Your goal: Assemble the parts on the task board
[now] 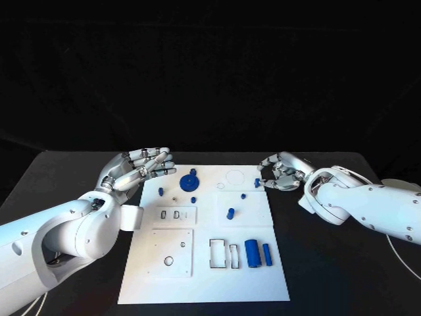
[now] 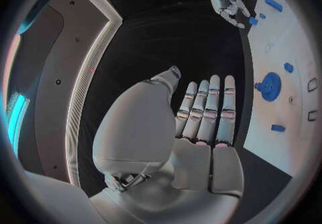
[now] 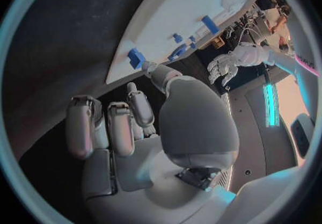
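The white task board lies in the middle of the black table. On it are a blue gear disc, a standing blue peg, two blue cylinders lying side by side, and several small blue bits. My left hand hovers at the board's far left corner, fingers straight and apart, holding nothing. My right hand is at the far right edge with its fingers curled. Its thumb tip reaches a small blue block. Whether it grips the block is unclear.
The board carries empty rectangular slots, small slots, a circular outline and a square sub-plate. Black tabletop borders the board on both sides. My arms lie along the left and right edges.
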Motion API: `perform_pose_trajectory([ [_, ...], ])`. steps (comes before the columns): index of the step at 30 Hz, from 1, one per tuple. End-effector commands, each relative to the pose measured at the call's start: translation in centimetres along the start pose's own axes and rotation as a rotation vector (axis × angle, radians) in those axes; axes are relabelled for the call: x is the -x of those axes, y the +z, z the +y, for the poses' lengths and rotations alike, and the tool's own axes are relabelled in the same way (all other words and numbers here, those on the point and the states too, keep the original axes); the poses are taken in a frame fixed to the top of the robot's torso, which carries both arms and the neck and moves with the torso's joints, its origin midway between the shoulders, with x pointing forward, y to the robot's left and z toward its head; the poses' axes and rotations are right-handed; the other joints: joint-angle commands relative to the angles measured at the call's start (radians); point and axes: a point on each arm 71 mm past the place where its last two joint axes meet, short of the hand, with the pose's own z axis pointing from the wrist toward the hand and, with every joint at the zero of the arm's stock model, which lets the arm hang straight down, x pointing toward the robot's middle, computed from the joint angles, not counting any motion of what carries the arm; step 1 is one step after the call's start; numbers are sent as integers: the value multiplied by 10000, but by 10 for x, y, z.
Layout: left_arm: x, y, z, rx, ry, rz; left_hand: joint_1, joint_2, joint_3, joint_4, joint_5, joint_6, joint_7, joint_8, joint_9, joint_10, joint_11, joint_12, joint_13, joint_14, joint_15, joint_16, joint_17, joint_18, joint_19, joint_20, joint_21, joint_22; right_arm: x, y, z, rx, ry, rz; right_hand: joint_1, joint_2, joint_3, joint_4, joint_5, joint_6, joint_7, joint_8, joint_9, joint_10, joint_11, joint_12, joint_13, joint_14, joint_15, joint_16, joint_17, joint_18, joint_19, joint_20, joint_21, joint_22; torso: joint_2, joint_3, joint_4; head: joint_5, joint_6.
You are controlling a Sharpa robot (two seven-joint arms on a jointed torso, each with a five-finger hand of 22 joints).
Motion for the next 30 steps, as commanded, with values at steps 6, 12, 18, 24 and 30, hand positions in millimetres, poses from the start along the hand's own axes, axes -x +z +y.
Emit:
perform_pose_trajectory([
  [6,-1,0,0,-36,-84,157,-55,-17,39,-8,7,70,366,-26,-12,74,-2,-33,-3,5,31,-45,16,131,25,15,-48,-16,-13,1,-1,76,-54,443,76,16,4,-43,10,70,2,-28,20,17,9,115,74,619,81,-1,795,57,-21,-5,0,913,-6,-5,-18,75,-40],
  [12,0,0,0,-32,-71,134,-55,-17,39,-8,7,70,366,-26,-12,74,-2,-33,-3,5,31,-45,16,131,25,15,-48,-16,-15,1,-1,57,-44,479,40,33,-9,-40,6,173,-8,9,45,67,4,197,140,630,80,13,836,51,3,0,19,941,-8,-1,-27,88,-54],
  [18,1,0,0,-27,-62,119,-55,-17,39,-8,7,70,366,-26,-12,74,-2,-33,-3,5,31,-45,16,131,25,15,-48,-16,-16,1,-1,35,-36,481,-14,85,-13,-21,18,332,-28,78,84,105,-12,262,188,640,69,26,872,42,37,-3,46,979,-8,8,-15,81,-61],
  [24,1,0,0,-22,-62,118,-55,-17,39,-8,7,70,366,-26,-12,74,-2,-33,-3,5,31,-45,16,131,25,15,-48,-16,-18,3,0,37,-16,511,-34,259,59,-17,-95,682,-99,250,165,235,-73,458,350,654,24,45,927,31,81,-34,79,1030,-6,5,-23,72,-68],
  [30,1,0,0,-16,-62,117,-55,-17,39,-8,7,70,366,-26,-12,74,-2,-33,-3,5,31,-45,16,131,25,15,-48,-16,-20,5,1,21,-5,615,-15,436,188,-60,-330,1062,-222,421,237,352,-177,634,499,665,-63,58,968,19,125,-105,112,1084,-3,5,-18,71,-89],
])
